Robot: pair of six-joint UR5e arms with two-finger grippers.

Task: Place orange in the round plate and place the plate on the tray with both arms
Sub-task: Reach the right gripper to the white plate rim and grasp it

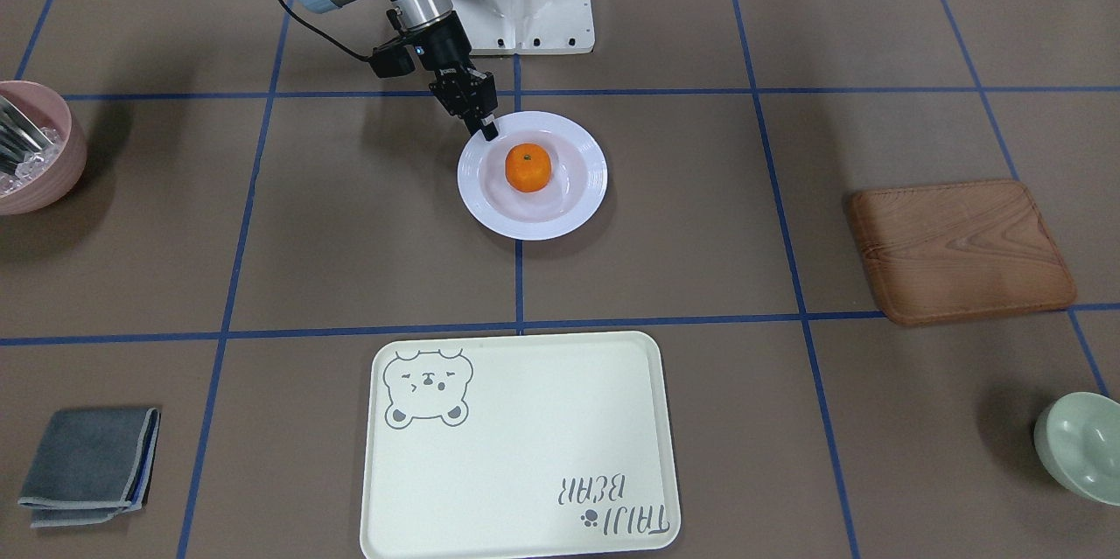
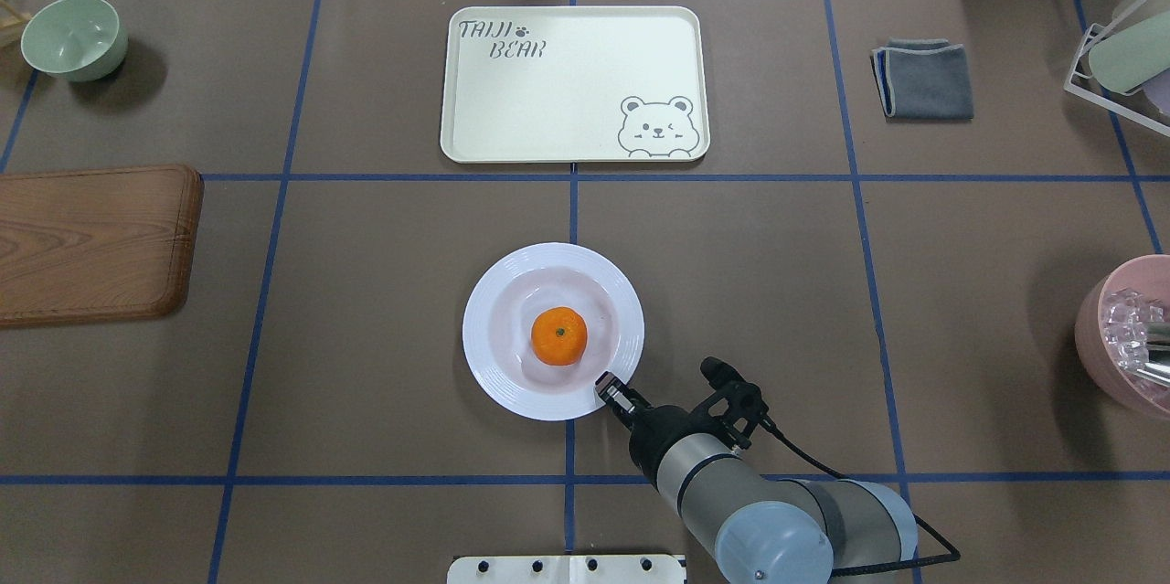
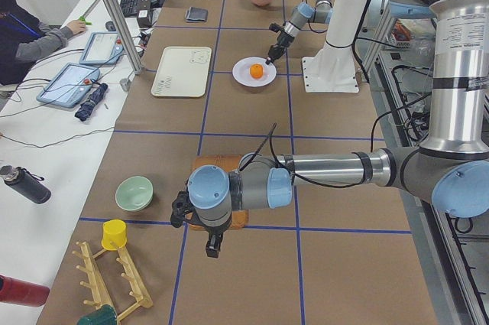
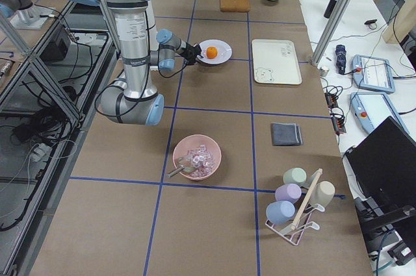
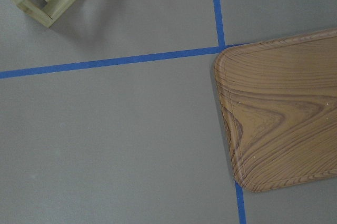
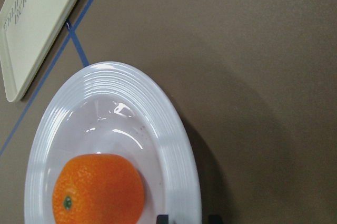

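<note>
The orange [image 1: 528, 167] lies in the middle of the round plate [image 1: 577, 209], which sits flat on the table's centre. In the overhead view the orange [image 2: 558, 336] is in the plate [image 2: 484, 328], with the cream tray [image 2: 567, 90] beyond it, bare. My right gripper [image 1: 486, 129] is at the plate's rim on the robot's side. In its wrist view the fingertips [image 6: 163, 217] straddle the rim [image 6: 174, 145] and look open around it. My left gripper [image 3: 214, 247] shows only in the exterior left view, beside the wooden board; I cannot tell its state.
A wooden board [image 2: 91, 241] and a pale green bowl [image 2: 73, 37] lie on the robot's left. On its right are a pink bowl [image 2: 1124, 337], a folded grey cloth [image 2: 923, 79] and a cup rack [image 2: 1120, 54]. Bare table separates plate and tray.
</note>
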